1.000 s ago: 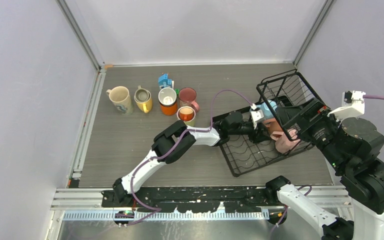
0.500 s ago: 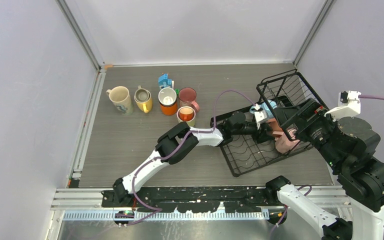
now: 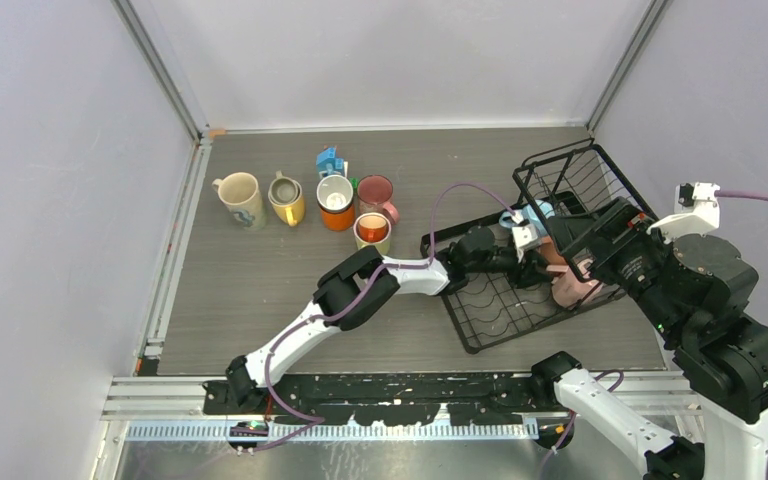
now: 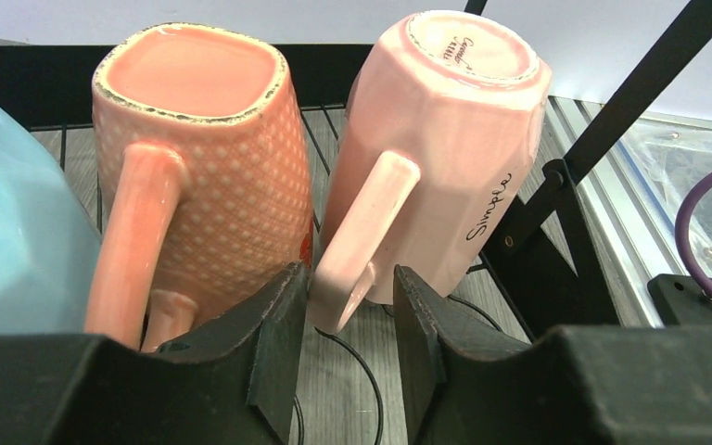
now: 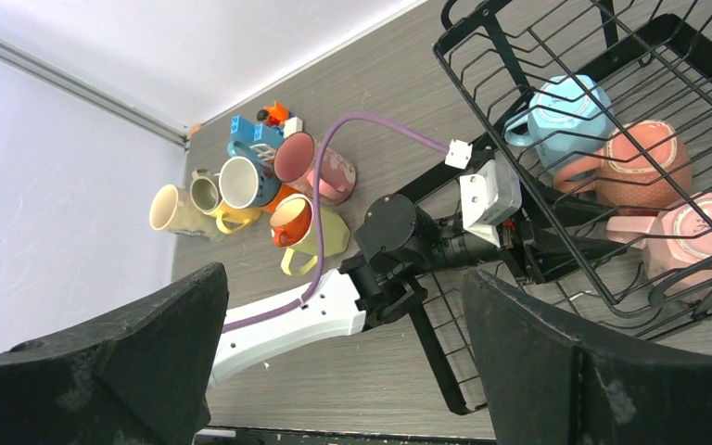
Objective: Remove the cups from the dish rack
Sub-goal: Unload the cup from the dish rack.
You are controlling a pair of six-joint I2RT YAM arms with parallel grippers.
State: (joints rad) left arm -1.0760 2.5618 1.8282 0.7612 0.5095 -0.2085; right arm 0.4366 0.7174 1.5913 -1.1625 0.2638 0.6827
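Left gripper [image 4: 348,283], fingers narrowly spread, straddles the handle of an upturned pale pink cup [image 4: 445,158] just ahead in the dish rack [image 3: 458,312]; right gripper [image 5: 345,287] hangs wide open above.

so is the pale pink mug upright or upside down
Upside down: the pale pink mug sits in the dish rack, stamped base facing up.

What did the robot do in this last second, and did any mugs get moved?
The left gripper reached deeper into the dish rack, rightward in the overhead view; its open jaws now straddle the pale pink mug's handle, not yet clamped. The right arm shifted slightly. The rack, its three mugs and the mugs on the table stayed put.
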